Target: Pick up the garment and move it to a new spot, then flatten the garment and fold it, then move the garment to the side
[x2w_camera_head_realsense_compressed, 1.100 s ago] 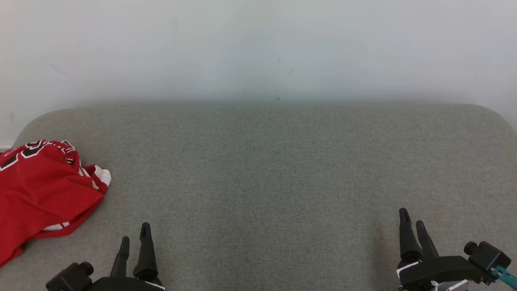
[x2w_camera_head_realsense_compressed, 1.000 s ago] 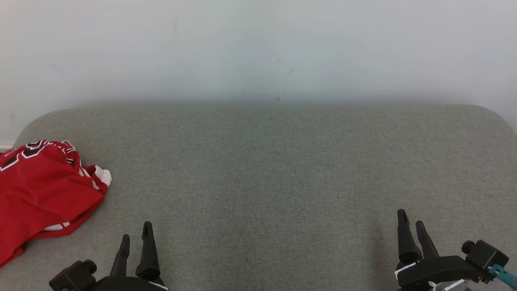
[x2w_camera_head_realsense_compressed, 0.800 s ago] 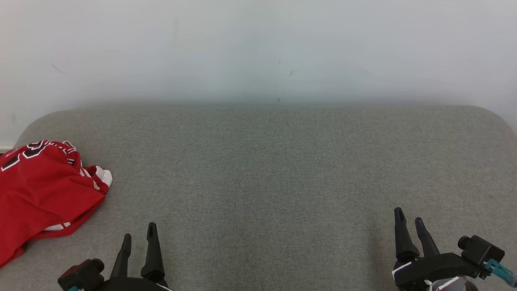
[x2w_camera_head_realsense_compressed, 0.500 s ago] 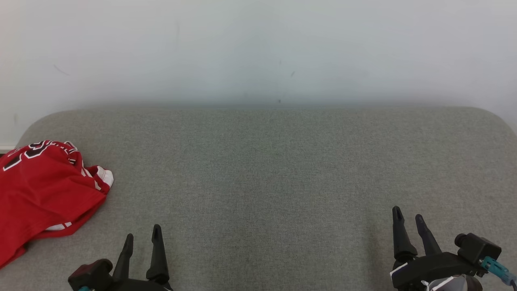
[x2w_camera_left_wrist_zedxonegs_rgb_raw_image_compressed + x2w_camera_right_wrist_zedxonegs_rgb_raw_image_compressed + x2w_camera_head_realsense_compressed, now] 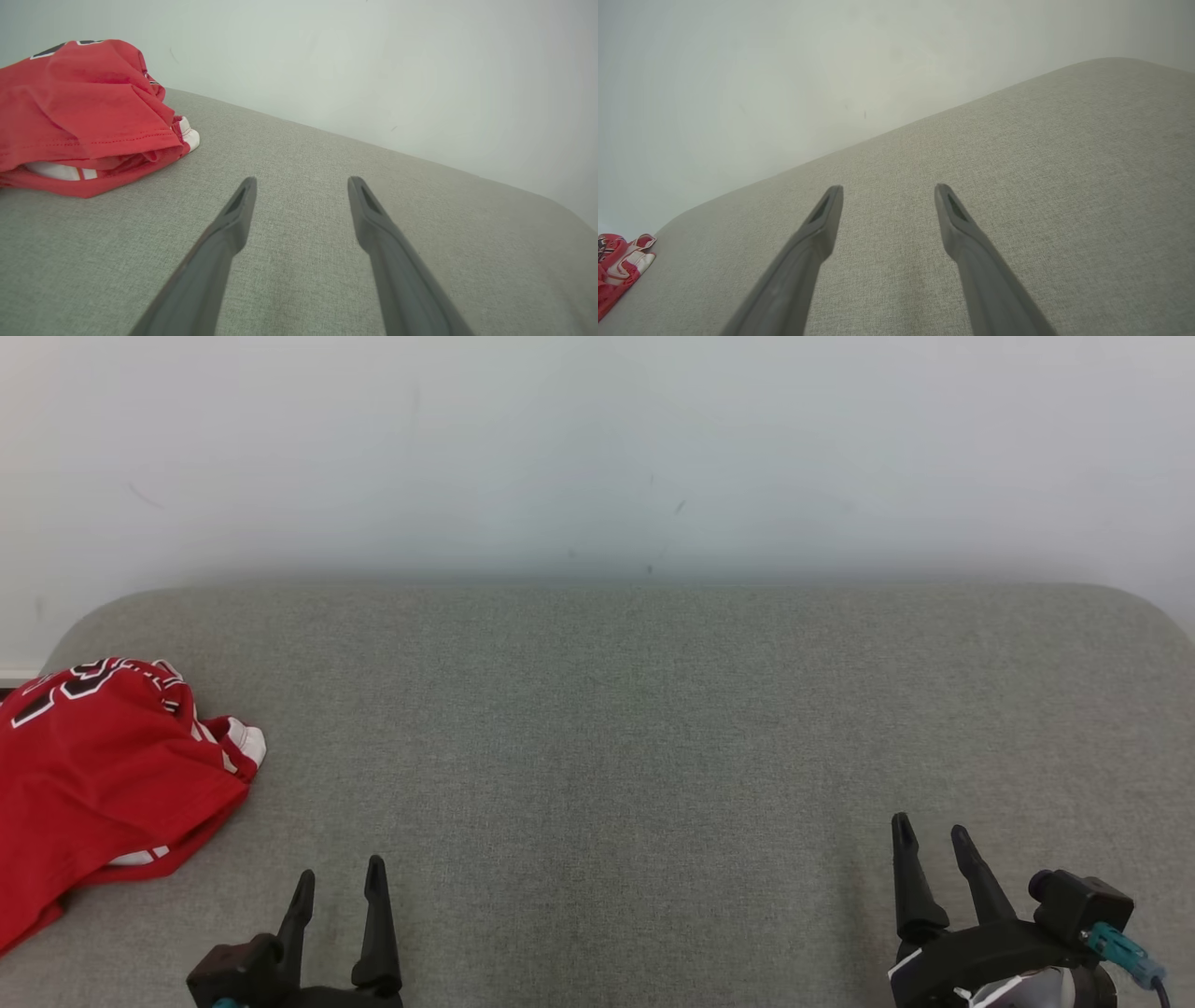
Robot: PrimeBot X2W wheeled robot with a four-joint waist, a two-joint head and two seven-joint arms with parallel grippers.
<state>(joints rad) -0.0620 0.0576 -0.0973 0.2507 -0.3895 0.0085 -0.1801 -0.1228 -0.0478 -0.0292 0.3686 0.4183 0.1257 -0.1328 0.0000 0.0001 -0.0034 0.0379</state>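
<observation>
Woven grey cushion [image 5: 653, 728], crumpled red garment [image 5: 103, 784] at left, left gripper [image 5: 341, 870], right gripper [image 5: 930, 825], jaws wide, empty

Head view looks forward and down over the grey cushion [image 5: 616, 728] toward the wall [image 5: 597, 448]; both wrist views skim low along it, sharing the red garment [image 5: 79, 107]

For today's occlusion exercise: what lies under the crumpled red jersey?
The red jersey rests on the grey fabric surface. White trim peeks from its folds; anything else beneath is covered.

Red garment [image 5: 103, 775] on grey cushion [image 5: 653, 728]
</observation>
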